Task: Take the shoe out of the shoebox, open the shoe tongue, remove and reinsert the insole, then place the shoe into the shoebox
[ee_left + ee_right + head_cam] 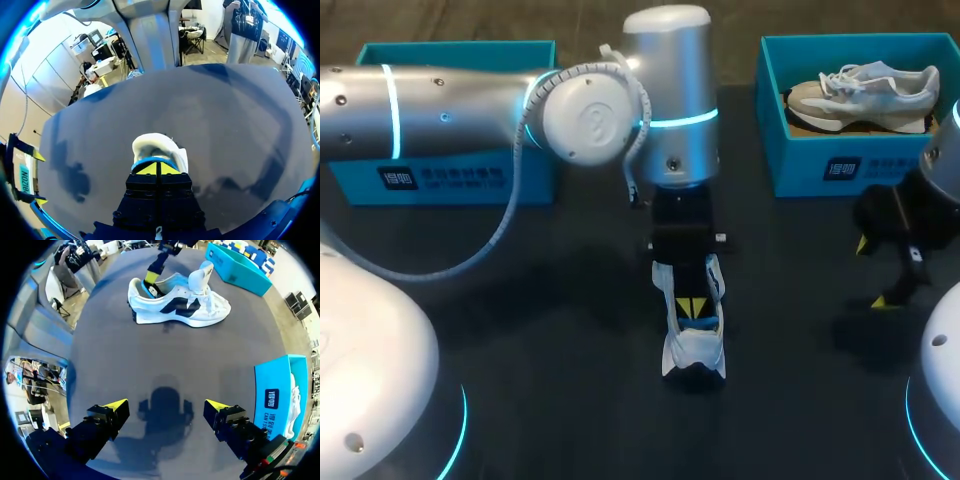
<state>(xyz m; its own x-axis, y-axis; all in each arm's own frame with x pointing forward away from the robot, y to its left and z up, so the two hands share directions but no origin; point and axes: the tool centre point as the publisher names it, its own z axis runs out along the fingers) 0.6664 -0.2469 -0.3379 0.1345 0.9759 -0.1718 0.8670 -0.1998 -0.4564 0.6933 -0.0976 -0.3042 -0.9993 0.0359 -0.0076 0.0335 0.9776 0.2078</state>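
The white shoe [694, 345] stood mid-table, out of its box. The left gripper [695, 307] was closed, tips together inside its opening by the blue insole [698, 324]. Alongside, the right gripper [166, 406] hung open above the table [165, 355]. Farther back, a second shoe [865, 92] lay in the right shoebox [800, 160].

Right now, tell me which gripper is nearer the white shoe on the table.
Left. The left gripper is down inside the opening of the white shoe. The right gripper hangs open well off to the side, near the shoebox.
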